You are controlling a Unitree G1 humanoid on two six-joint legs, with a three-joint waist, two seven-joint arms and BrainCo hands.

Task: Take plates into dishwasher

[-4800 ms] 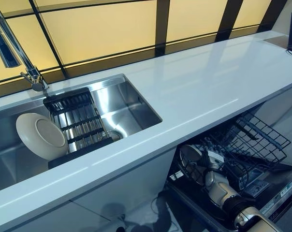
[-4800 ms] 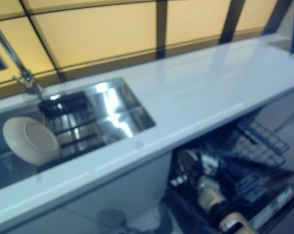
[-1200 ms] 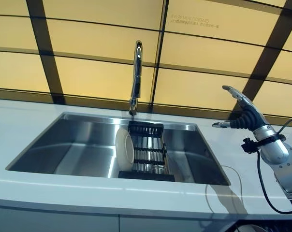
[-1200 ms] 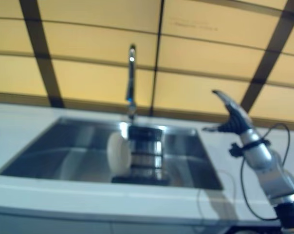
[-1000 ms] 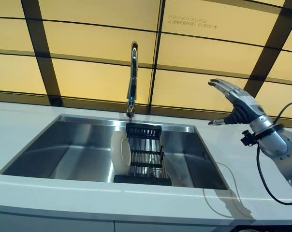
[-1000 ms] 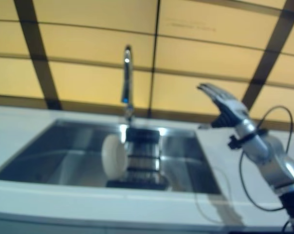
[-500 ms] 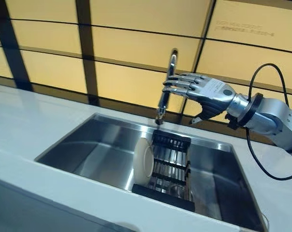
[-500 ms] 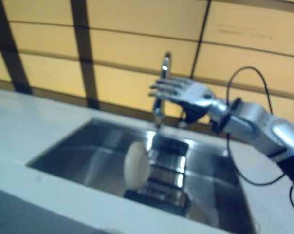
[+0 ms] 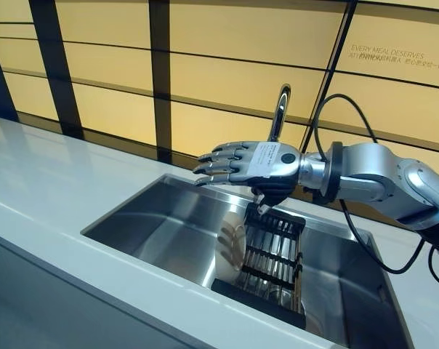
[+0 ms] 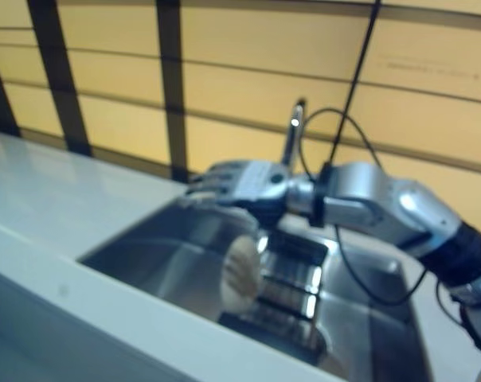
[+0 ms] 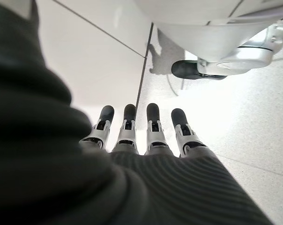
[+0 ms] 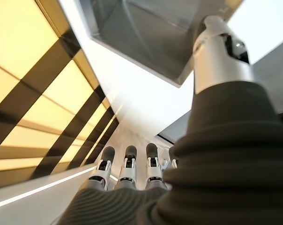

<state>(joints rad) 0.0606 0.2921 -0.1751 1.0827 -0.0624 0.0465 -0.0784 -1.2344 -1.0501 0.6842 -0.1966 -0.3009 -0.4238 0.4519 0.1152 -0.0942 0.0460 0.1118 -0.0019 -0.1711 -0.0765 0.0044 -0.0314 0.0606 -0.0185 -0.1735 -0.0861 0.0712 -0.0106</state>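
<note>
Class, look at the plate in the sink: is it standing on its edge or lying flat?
On edge. The plate stands upright in the sink, leaning against the dark rack, below the open right hand.

Yellow backlit wall panels [image 9: 227,73] with dark strips; white countertop [image 9: 45,189].

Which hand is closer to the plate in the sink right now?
Right. The right hand hovers open just above the plate; the left hand hangs over the floor, away from the sink.
</note>
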